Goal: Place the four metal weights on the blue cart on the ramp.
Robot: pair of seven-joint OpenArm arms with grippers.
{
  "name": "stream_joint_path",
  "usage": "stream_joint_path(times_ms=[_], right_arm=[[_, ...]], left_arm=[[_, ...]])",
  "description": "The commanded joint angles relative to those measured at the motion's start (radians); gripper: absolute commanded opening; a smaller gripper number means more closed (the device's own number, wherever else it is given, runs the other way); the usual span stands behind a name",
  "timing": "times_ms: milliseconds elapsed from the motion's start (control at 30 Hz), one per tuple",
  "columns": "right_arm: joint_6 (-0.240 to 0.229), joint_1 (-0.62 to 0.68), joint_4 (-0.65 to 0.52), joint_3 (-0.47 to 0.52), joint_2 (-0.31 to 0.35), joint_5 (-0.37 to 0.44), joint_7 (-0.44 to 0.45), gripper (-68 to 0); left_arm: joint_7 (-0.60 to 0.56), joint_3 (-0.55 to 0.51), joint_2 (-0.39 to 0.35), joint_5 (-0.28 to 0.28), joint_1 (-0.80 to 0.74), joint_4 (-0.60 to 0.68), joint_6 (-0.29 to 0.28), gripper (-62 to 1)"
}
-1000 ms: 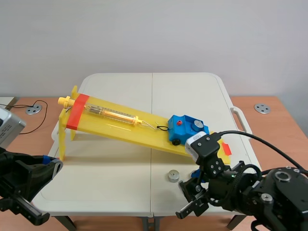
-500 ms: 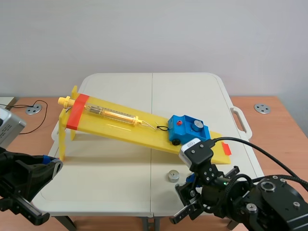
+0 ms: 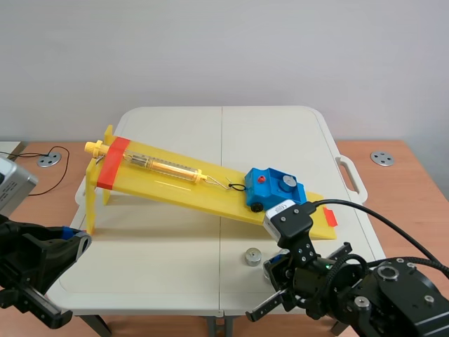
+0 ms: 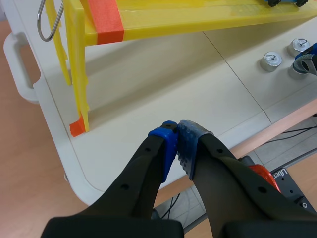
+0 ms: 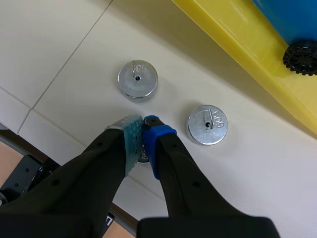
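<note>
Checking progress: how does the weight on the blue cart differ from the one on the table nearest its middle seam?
The cart weight sits raised on the blue cart on the yellow ramp; the table weight lies on the white table in front of it. The cart weight is already placed; the table weight is not, and lies near the right tool. Both are small silver discs.
</note>
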State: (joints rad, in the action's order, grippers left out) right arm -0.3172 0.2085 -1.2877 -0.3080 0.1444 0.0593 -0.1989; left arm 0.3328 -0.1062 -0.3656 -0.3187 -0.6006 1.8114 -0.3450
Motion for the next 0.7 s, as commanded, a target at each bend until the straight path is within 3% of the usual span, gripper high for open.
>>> stream_joint_path(times_ms=[0, 167, 367, 567, 667], right_arm=[[0.011, -0.046, -0.09, 0.021, 0.029, 0.031, 0.024, -66.9], [0.01, 0.033, -0.268, 0.061, 0.081, 0.11, -0.005, -66.9], [-0.054, 0.144, -0.457, 0.179, 0.121, 0.249, -0.067, -66.9], [-0.123, 0.221, -0.584, 0.367, 0.122, 0.461, -0.147, -66.9], [-0.134, 0.229, -0.614, 0.461, 0.122, 0.575, -0.181, -66.9]], left_arm=[[-0.097, -0.014, 0.005, -0.051, 0.006, 0.046, -0.024, -57.8], [-0.096, -0.014, 0.005, -0.051, 0.005, 0.046, -0.024, -57.8], [-0.097, -0.014, 0.005, -0.051, 0.005, 0.046, -0.024, -57.8], [-0.097, -0.014, 0.005, -0.051, 0.005, 0.046, -0.024, -57.8], [-0.097, -0.014, 0.005, -0.051, 0.005, 0.046, -0.024, -57.8]])
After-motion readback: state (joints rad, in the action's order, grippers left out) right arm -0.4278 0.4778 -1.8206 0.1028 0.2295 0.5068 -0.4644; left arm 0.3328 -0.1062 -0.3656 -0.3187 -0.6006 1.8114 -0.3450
